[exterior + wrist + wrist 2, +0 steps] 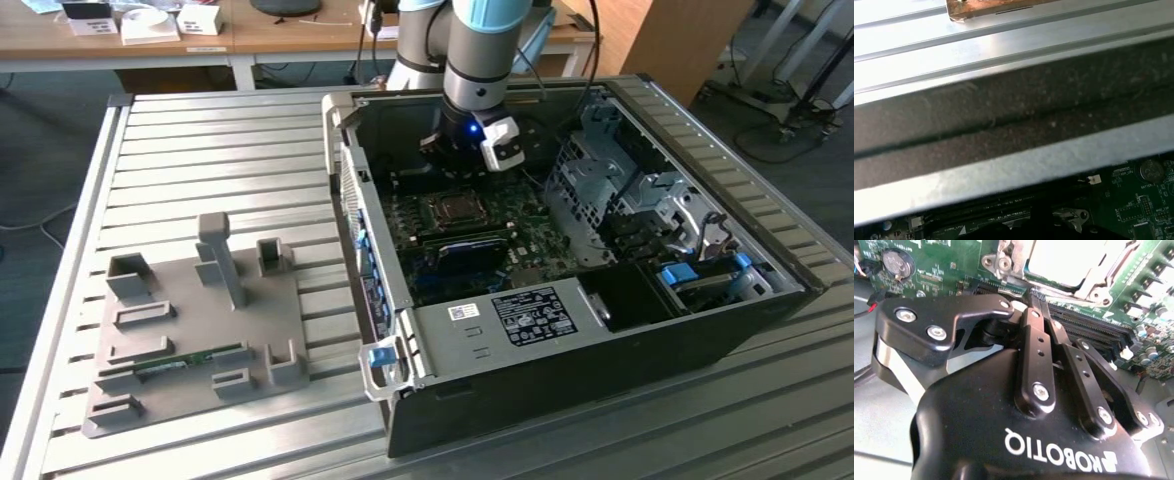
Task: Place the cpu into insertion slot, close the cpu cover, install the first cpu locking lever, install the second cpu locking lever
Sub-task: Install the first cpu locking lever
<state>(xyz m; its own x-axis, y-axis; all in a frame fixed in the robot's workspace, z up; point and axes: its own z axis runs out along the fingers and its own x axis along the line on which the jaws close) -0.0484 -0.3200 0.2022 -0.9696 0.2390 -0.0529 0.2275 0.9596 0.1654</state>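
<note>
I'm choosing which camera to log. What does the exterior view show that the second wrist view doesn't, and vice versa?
Exterior view adds the whole black computer case on the ribbed table, with a grey fixture tray at that view's left. Second wrist view adds the coin cell battery and the pale cpu up close. Both share the gripper near the insertion slot.

I count one open computer case (574, 330), one grey fixture plate (187, 350), one arm (487, 50), one coin battery (898, 264).
</note>
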